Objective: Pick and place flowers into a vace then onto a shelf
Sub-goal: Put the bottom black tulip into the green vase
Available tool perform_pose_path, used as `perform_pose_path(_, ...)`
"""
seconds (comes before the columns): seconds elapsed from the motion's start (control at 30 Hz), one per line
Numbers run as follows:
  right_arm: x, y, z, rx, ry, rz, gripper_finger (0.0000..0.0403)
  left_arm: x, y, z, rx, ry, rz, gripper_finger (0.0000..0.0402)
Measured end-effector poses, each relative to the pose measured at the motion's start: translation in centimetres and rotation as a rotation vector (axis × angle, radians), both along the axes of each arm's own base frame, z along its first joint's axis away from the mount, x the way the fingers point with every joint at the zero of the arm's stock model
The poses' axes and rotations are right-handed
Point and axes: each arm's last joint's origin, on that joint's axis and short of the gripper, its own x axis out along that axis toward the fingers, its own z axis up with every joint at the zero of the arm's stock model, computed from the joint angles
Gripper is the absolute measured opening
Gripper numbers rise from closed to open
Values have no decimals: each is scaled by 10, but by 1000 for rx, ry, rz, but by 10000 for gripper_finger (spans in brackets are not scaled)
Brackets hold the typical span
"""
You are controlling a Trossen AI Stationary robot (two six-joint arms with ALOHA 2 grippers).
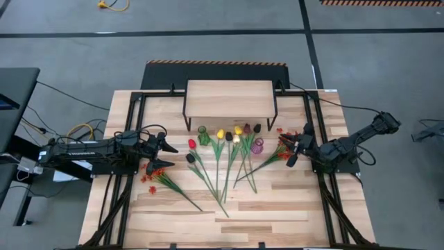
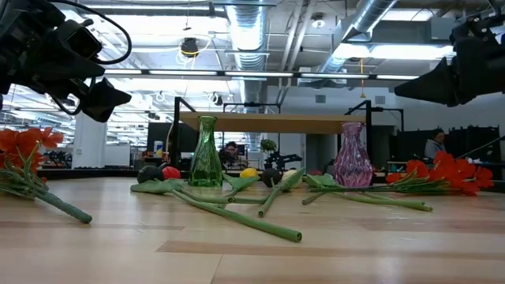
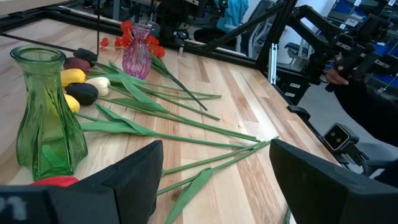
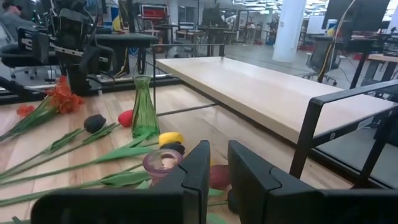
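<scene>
Several tulips point(image 1: 225, 163) lie flat on the slatted tabletop, heads toward the shelf point(image 1: 229, 99), stems fanned toward the near edge. One red-orange spray point(image 1: 156, 170) lies by the left arm, another point(image 1: 283, 151) by the right. A green glass vase point(image 1: 203, 134) and a purple vase point(image 1: 257, 146) stand upright in front of the shelf. My left gripper point(image 1: 165, 144) hovers above the table left of the tulips, open wide point(image 3: 214, 180). My right gripper point(image 1: 294, 147) hovers right of the purple vase, shut point(image 4: 219, 177), with nothing between its fingers.
The shelf point(image 4: 261, 93) stands on thin black legs at the table's far side, with the vases point(image 2: 207, 154) point(image 2: 353, 154) just before it. Black frame rails point(image 1: 114, 187) run along both table sides. The near part of the tabletop point(image 1: 277, 215) is bare wood.
</scene>
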Motion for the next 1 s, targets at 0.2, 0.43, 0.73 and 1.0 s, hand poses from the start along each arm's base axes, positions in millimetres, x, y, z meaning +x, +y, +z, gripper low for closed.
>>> perform_pose_path(0.2, 0, 0, 1, -18, 4, 3, 52, 0, 0, 0, 0, 0, 0, 284)
perform_pose_path(0.43, 2, 4, 6, -36, -21, 165, 52, 0, 2, 0, 110, -13, 61, 284)
perform_pose_path(0.73, 7, 12, 27, -33, -67, 361, 52, 1, 4, 2, 115, -33, 111, 284)
perform_pose_path(1.0, 18, 21, 33, -3, -136, 493, 52, 1, -3, 22, 109, -249, -111, 284)
